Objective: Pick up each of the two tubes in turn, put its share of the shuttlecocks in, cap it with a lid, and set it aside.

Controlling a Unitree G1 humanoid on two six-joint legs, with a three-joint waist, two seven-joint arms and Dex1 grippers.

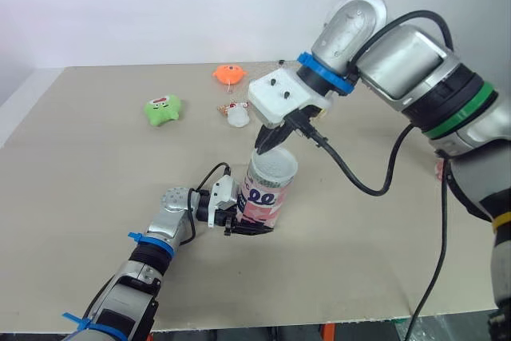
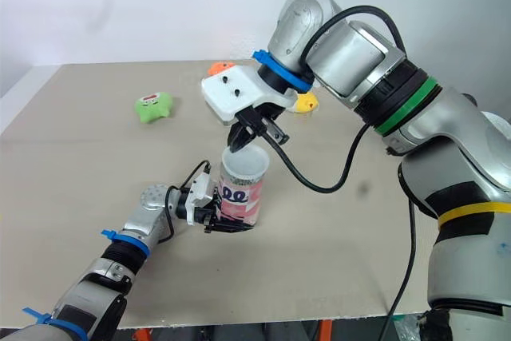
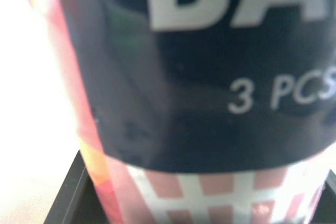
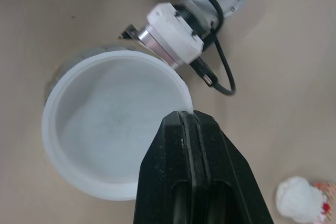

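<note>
Tube [image 1: 267,197] upright near bench [image 1: 80,165] middle, somewhat toward the front edge. White lid [image 1: 273,167] sits on its top. Left gripper [image 1: 251,229] clamps the tube low, one finger each side. Right gripper [image 1: 263,147] above it, fingers pressed together, tips touching the lid rim. Green toy [image 1: 163,109], orange toy [image 1: 230,74] and white toy [image 1: 237,116] toward the far edge, well apart from the tube.

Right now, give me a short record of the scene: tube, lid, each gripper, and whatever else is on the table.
tube: upright on the table, held low down
lid: white, on the tube's mouth
left gripper: jaws shut on tube
right gripper: jaws shut on lid's rim
other: green toy, orange toy, small white toy
</note>
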